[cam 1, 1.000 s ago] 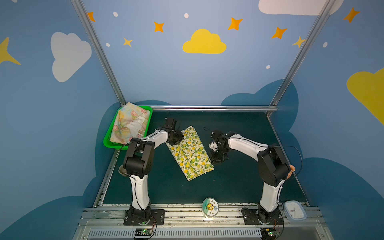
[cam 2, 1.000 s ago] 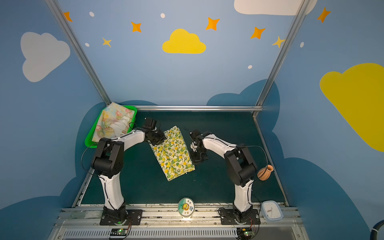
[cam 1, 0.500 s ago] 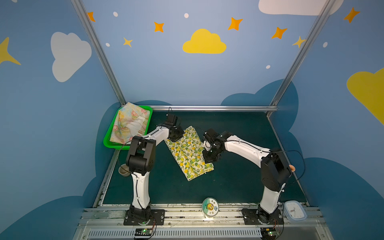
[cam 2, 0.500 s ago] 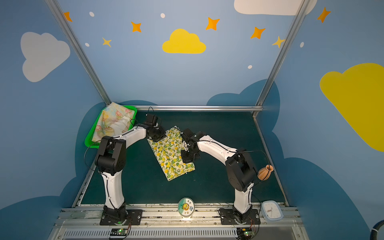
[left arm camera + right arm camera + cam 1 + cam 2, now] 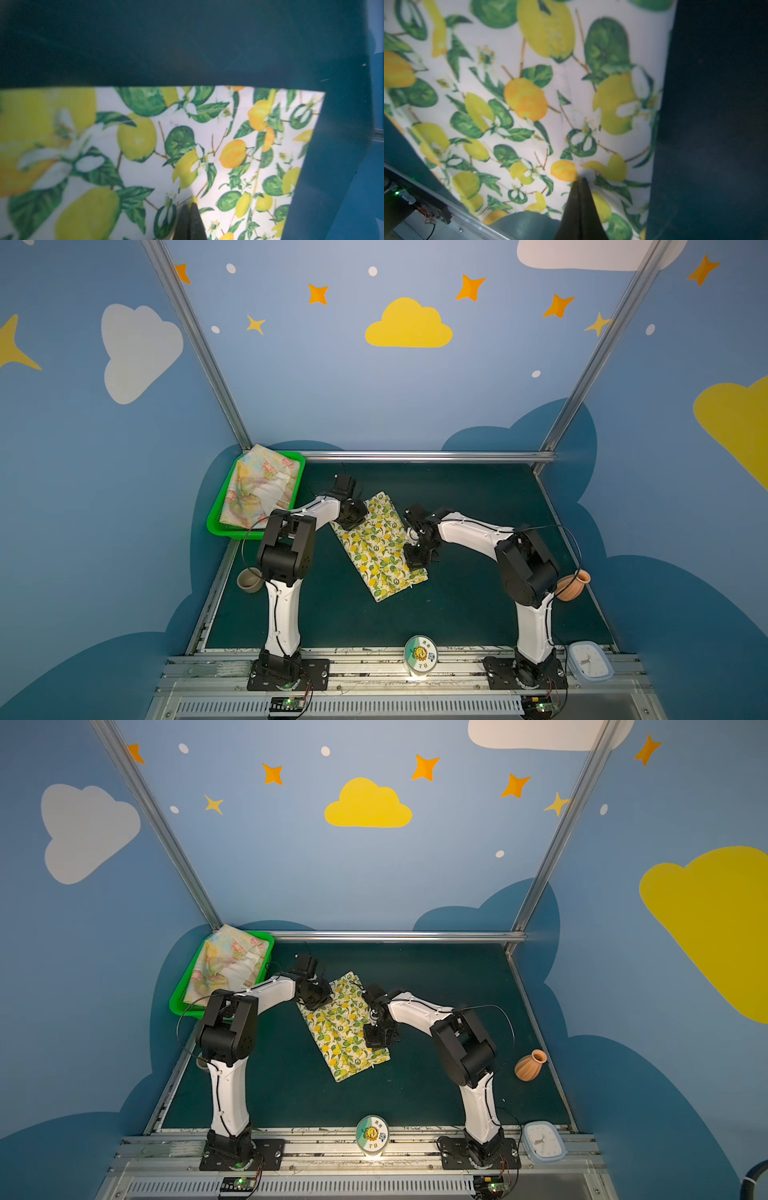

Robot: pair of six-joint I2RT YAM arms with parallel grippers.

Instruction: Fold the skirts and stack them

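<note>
Lemon skirt (image 5: 380, 551) lies flat on the tabletop (image 5: 478, 497), with the tips of both shut pincers on top of it, in from its edges.

Barely anything readable here tbh: the round badge (image 5: 420, 657) on the front rail (image 5: 365, 674) has a sunflower cartoon plus a few tiny characters I can't make out, and the little clock (image 5: 590, 660) face is too small to read
</note>
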